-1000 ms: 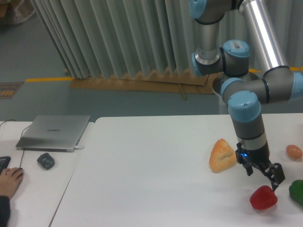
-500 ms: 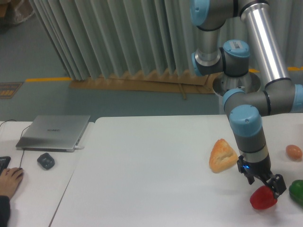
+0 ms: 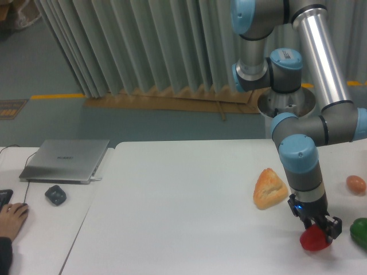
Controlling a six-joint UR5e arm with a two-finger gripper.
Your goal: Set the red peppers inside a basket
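The red pepper (image 3: 312,240) lies on the white table (image 3: 183,200) near its front right. My gripper (image 3: 319,228) has come straight down onto it, one dark finger on each side of the pepper's top. The jaws have closed partway onto the pepper. The fingers hide the pepper's upper part and stem. No basket is in view.
A green pepper (image 3: 360,232) sits just right of the gripper at the frame edge. A small orange-pink ball (image 3: 355,184) lies behind it, and a bread wedge (image 3: 269,188) to the left. A laptop (image 3: 66,160), a mouse (image 3: 55,195) and a person's hand (image 3: 11,215) are at far left.
The gripper has dropped from above and behind the red pepper down over it, so its fingers now straddle the pepper. The pepper looks nudged slightly left.
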